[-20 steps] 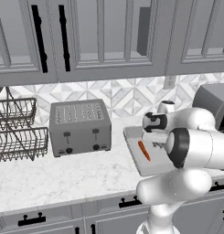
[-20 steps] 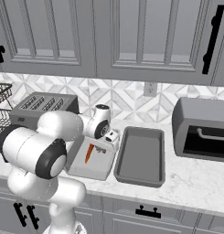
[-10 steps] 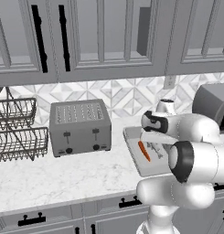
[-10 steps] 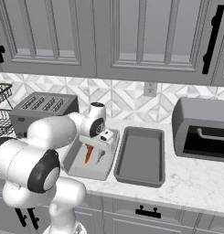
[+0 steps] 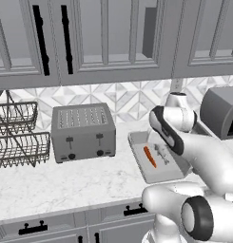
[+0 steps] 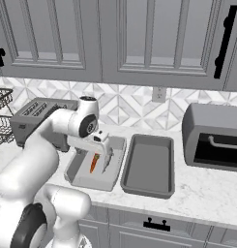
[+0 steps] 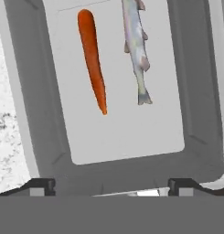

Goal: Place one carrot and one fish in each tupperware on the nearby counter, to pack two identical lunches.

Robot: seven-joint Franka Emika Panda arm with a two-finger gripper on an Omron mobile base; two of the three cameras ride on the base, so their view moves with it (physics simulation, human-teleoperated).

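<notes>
One grey tupperware (image 7: 22,114) holds an orange carrot (image 7: 92,59) and a silvery fish (image 7: 136,45) lying side by side, apart from each other. My gripper (image 7: 112,187) hovers just above this tray's near end, open, with nothing between its fingertips (image 7: 40,185). From the right base, the gripper (image 6: 103,145) hangs over the same tupperware (image 6: 76,177), with the carrot (image 6: 94,162) and fish (image 6: 107,161) below it. The second tupperware (image 6: 134,181) stands right beside it with nothing inside. In the left base view the carrot (image 5: 150,156) and fish (image 5: 161,154) lie in the tupperware (image 5: 137,140) on the marble counter (image 5: 65,180).
A boxy grey toaster (image 5: 82,130) stands left of the trays, with a wire dish rack (image 5: 15,137) further left. A dark grey oven box (image 6: 214,138) sits at the right of the counter (image 6: 207,189). Wall cabinets hang overhead.
The jaws have gone from nearly shut to wide open. The fish now lies loose in the tray beside the carrot, and the arm has shifted over the tray.
</notes>
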